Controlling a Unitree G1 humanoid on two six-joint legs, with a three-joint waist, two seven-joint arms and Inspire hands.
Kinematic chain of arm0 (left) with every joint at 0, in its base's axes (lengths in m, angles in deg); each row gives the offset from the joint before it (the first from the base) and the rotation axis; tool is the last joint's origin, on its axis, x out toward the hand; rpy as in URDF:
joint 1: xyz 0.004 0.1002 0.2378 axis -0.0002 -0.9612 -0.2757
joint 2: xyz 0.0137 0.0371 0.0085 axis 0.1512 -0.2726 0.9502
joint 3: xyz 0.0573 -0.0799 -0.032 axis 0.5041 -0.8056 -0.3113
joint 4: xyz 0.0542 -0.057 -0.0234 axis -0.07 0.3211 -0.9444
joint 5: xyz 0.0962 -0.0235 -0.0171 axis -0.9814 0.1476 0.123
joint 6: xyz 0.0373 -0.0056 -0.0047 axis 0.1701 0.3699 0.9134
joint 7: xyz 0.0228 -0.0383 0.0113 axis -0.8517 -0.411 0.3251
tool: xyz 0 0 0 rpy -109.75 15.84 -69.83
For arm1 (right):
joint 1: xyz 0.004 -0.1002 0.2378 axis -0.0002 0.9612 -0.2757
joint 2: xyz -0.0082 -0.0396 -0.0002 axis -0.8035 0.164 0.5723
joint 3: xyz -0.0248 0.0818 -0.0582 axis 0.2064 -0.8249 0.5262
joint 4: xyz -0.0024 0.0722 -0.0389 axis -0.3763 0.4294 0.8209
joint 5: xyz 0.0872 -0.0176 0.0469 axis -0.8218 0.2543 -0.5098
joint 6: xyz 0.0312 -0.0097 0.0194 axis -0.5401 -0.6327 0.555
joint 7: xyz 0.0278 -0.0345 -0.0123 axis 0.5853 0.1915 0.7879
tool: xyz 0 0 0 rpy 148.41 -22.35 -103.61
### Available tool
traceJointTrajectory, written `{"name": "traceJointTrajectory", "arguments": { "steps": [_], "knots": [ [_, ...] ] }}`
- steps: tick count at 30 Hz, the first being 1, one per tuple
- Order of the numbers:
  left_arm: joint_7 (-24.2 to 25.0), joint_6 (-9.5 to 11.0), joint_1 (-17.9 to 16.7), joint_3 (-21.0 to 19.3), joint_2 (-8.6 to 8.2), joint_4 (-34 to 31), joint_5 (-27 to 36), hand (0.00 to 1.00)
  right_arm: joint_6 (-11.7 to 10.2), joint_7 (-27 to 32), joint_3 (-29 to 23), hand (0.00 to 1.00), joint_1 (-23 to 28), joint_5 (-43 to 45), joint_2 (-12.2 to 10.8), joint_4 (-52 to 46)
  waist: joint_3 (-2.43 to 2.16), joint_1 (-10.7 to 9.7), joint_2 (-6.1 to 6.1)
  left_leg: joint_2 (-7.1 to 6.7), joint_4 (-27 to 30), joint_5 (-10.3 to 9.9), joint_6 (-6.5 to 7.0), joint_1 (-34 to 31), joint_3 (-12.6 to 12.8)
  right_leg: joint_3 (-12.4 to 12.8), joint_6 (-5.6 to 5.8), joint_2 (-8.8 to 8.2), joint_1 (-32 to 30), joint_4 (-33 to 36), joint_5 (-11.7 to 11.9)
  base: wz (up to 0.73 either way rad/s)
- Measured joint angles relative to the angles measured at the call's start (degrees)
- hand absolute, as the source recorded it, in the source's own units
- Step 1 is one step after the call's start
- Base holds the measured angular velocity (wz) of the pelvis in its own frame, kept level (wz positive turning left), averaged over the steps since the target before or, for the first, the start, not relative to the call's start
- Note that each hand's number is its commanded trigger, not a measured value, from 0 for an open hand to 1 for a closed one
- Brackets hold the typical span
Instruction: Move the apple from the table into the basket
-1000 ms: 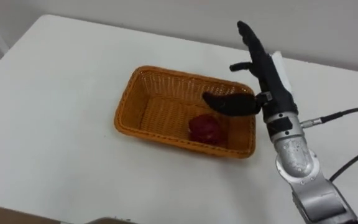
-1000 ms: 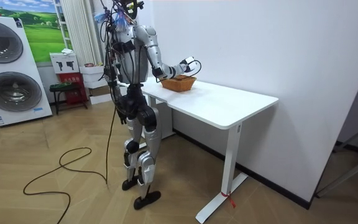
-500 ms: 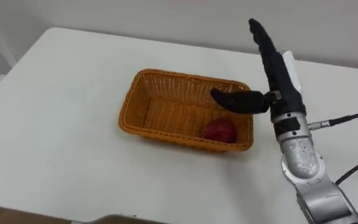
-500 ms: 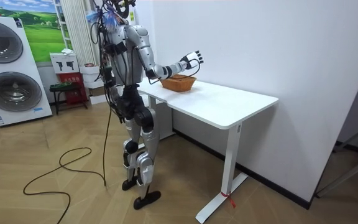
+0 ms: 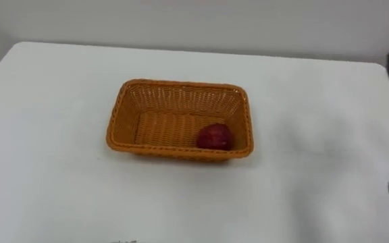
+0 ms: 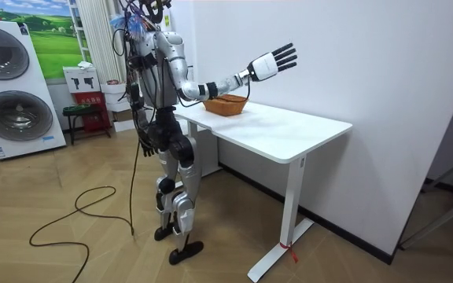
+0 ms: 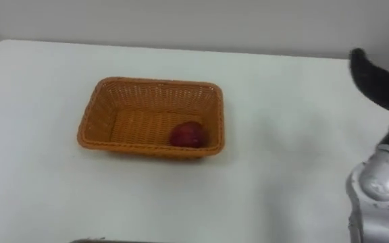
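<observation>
1. The white bench (image 5: 46, 189) stands against the wall. The robot stands at its long side, near the end on the room view's left, facing across it.
2. The orange wicker basket (image 5: 181, 85) sits on the bench near that end, flat and upright, with bare bench all around it.
3. The right hand (image 6: 274, 63) is held high above the bench, to the right of the basket. Its fingers are spread straight and it holds nothing. In the eye views dark fingers and part of the silver arm show at the right edge, well apart from the basket.
4. The red apple (image 5: 214, 136) lies inside the basket, on its floor by the near right corner, touching or just beside the wall there (which of the two I cannot tell).

Judgement:
- With the apple in the basket and the hand empty and clear, the placing step looks done, and this moment reads as the pull-away at the end.
- If so, the next move calls only for bringing the arm down and back toward the body, keeping wide of the basket's rim so nothing gets nudged.
- Should the apple be wanted out again, the hand would have to come down from above into that tight corner.
</observation>
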Motion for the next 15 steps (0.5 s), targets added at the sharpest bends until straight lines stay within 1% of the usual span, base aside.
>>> {"name": "traceJointTrajectory", "arguments": {
  "steps": [1,2,4,5,6,7,8,9,10,11,13,14,15],
  "knots": [
    [0.0,-0.1,0.0,-0.5,0.03,0.0,0.0,0.00,-0.1,1.0,-1.1,0.00,0.1,-0.7,0.0,1.0,0.00,-0.6,0.01,0.03,0.0,0.0,0.00,0.0,0.1,0.1,0.00,0.03,-0.1,0.0,0.0,-0.04],
    [-0.2,-0.3,-0.3,-1.5,0.05,-0.4,0.2,0.00,-0.4,2.9,-3.4,0.00,0.3,-2.7,0.1,3.7,-0.04,-1.4,-0.06,0.07,-0.1,0.0,-0.02,0.1,0.2,0.2,-0.04,0.05,-0.1,0.0,0.0,-0.11],
    [-1.4,-0.4,-0.3,-2.2,0.01,-1.1,0.2,0.00,-0.4,7.1,-7.9,0.00,1.0,-8.1,0.1,8.3,-0.16,-1.8,0.04,0.24,-0.3,-0.2,-0.05,0.3,1.1,1.1,-0.11,0.20,-0.4,0.2,-0.1,-0.19],
    [-1.8,-0.4,-0.3,-2.2,0.02,-1.1,0.2,0.00,-0.4,7.8,-8.7,0.00,1.1,-9.7,0.2,9.4,-0.18,-2.1,0.09,0.26,-0.3,-0.2,-0.05,0.3,1.2,1.2,-0.12,0.23,-0.4,0.2,-0.1,-0.12],
    [-2.4,-0.4,-0.3,-2.2,0.03,-1.2,0.2,0.00,-0.5,9.1,-9.8,0.00,1.5,-13.7,0.2,11.9,-0.12,-3.1,-0.18,0.25,-0.3,-0.3,-0.02,0.3,1.3,1.3,-0.11,0.23,-0.4,0.2,-0.1,0.00],
    [-2.6,-0.4,-0.3,-2.2,0.06,-1.3,0.2,0.00,-0.5,9.4,-10.3,0.00,1.8,-16.1,0.2,13.2,-0.25,-3.6,-0.08,0.24,-0.4,-0.3,0.00,0.3,1.3,1.3,-0.11,0.23,-0.3,0.2,-0.1,0.00],
    [-3.1,-0.5,-0.4,-2.2,0.07,-2.2,0.2,0.00,-0.5,9.8,-11.0,0.00,2.7,-21.0,0.3,16.0,-0.40,-4.5,-0.11,0.23,-0.5,-0.3,0.02,0.2,1.4,1.4,-0.10,0.21,-0.3,0.3,-0.1,-0.05],
    [-3.5,-0.4,-0.2,-2.4,0.06,-2.8,0.2,0.00,-0.5,9.9,-11.4,0.00,3.9,-25.6,0.2,19.1,-0.32,-4.7,-0.28,0.24,-0.7,-0.3,0.04,0.1,1.6,1.5,-0.10,0.20,-0.4,0.4,-0.2,-0.05],
    [-3.6,-0.4,-0.1,-2.6,0.06,-2.9,0.2,0.00,-0.5,9.9,-11.8,0.00,4.4,-28.1,0.2,20.5,-0.35,-4.9,-0.26,0.22,-0.7,-0.4,0.07,0.2,1.6,1.5,-0.07,0.19,-0.4,0.4,-0.2,-0.06],
    [-3.7,-0.4,-0.2,-2.9,0.05,-2.9,0.3,0.00,-0.4,9.7,-13.3,0.00,5.0,-32.3,0.2,24.3,-0.53,-5.6,-0.28,0.17,-0.7,-0.5,0.12,0.2,1.6,1.5,0.00,0.13,-0.3,0.5,-0.4,0.00],
    [-3.7,-0.4,-0.3,-3.3,0.05,-3.8,0.3,0.00,-0.4,10.2,-16.2,0.00,6.0,-39.8,-0.1,30.4,-0.58,-5.9,-0.08,0.13,-0.7,-0.7,0.18,0.3,2.0,1.9,0.05,0.06,-0.5,0.9,-0.7,-0.07],
    [-3.7,-0.4,-0.3,-3.3,0.05,-4.1,0.3,0.00,-0.4,10.2,-16.5,0.00,6.0,-40.7,-0.1,32.1,-0.56,-6.1,0.00,0.13,-0.6,-0.7,0.16,0.2,1.9,1.9,0.03,0.08,-0.5,0.9,-0.7,-0.07],
    [-3.5,-0.4,-0.3,-3.3,0.01,-4.6,0.3,0.00,-0.4,9.8,-16.7,0.00,6.2,-42.3,-0.1,36.3,-0.57,-6.2,0.00,0.12,-0.5,-0.8,0.17,0.1,2.0,2.2,0.06,0.11,-0.7,1.0,-0.8,0.00]
  ]
}}
